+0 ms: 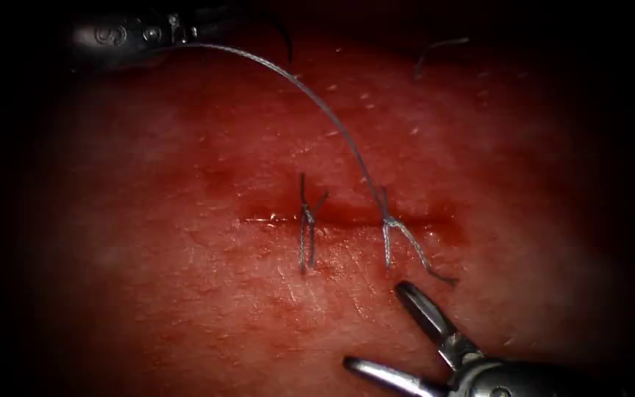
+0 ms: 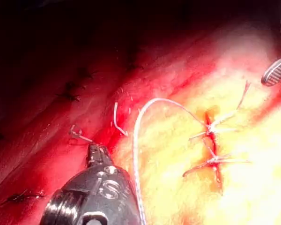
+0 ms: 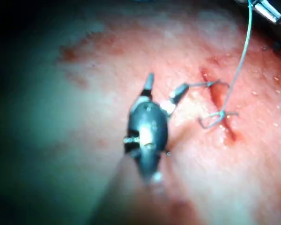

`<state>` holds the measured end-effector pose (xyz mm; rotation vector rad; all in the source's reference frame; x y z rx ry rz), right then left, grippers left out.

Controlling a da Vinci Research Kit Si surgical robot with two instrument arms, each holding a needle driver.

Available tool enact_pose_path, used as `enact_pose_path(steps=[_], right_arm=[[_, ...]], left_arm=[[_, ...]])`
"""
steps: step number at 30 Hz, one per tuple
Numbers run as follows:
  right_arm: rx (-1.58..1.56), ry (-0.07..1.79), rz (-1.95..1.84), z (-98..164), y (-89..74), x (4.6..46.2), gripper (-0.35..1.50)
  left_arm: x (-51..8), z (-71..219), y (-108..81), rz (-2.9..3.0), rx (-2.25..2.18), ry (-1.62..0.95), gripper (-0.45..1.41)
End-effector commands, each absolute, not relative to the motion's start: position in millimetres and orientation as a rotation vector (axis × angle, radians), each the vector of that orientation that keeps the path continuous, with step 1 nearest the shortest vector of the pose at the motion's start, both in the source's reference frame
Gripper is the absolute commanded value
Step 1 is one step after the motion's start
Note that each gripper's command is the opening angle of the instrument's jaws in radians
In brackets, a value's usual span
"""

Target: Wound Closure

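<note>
The tissue (image 1: 185, 294) has a short horizontal cut (image 1: 350, 215) crossed by two tied stitches, a left stitch (image 1: 306, 220) and a right stitch (image 1: 389, 222). A long thread (image 1: 317, 103) arcs from the right stitch up to my left tool (image 1: 185, 34) at the far left; its jaws look shut (image 2: 91, 149) on thread. My right tool (image 1: 375, 324) stands near the front, below the right stitch, jaws wide open (image 3: 164, 86) and holding nothing, close to that knot's short tail (image 1: 435, 270). A short curved strand (image 2: 117, 119) lies by the left tool; I cannot tell whether it is the needle.
A loose cut end of thread (image 1: 439, 45) lies on the tissue at the far right. Red fluid (image 1: 273, 218) pools along the cut. Older dark stitches (image 2: 70, 93) mark the tissue beyond the left tool.
</note>
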<state>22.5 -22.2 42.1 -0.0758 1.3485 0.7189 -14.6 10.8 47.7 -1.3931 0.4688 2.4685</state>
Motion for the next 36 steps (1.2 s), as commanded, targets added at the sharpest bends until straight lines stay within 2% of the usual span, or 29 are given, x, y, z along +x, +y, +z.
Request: enact_pose_path(steps=[1,9,10,11,12,15,16,22,23,24,25,36], right_arm=[[-0.074,1.348,0.719,43,-22.9,22.9,1.45],[-0.075,1.351,0.715,43,-23.3,22.9,1.43],[-0.075,1.351,0.714,43,-23.3,22.9,1.43],[-0.075,1.351,0.714,43,-23.4,22.9,1.43],[-0.075,1.351,0.713,43,-23.4,22.8,1.43],[-0.075,1.353,0.711,43,-23.6,22.8,1.43],[-0.075,1.353,0.711,43,-23.6,22.7,1.43],[-0.078,1.353,0.709,43,-23.7,22.8,1.43],[-0.078,1.353,0.709,43,-23.8,22.8,1.43],[-0.079,1.354,0.708,44,-23.8,22.9,1.43],[-0.08,1.354,0.708,44,-23.8,22.9,1.43],[-0.081,1.355,0.706,44,-24.0,23.1,1.41]], left_arm=[[-15.4,48,10.6,2.454,-1.404,0.458,-0.45],[-18.4,45,7.3,2.423,-1.452,0.399,-0.45],[-18.6,45,7.2,2.421,-1.453,0.399,-0.35],[-18.8,45,7.3,2.414,-1.455,0.392,-0.08],[-18.9,44,7.6,2.407,-1.456,0.384,0.05],[-18.5,44,8.7,2.366,-1.435,0.368,0.36],[-18.2,44,9.1,2.343,-1.421,0.383,0.39],[-15.1,43,12.6,2.236,-1.267,0.487,0.29],[-14.6,43,13.3,2.216,-1.255,0.508,0.19],[-13.9,43,14.1,2.184,-1.247,0.538,0.0],[-13.5,42,14.6,2.162,-1.243,0.557,-0.08],[-12.3,37,13.6,2.032,-1.286,0.592,-0.13]])
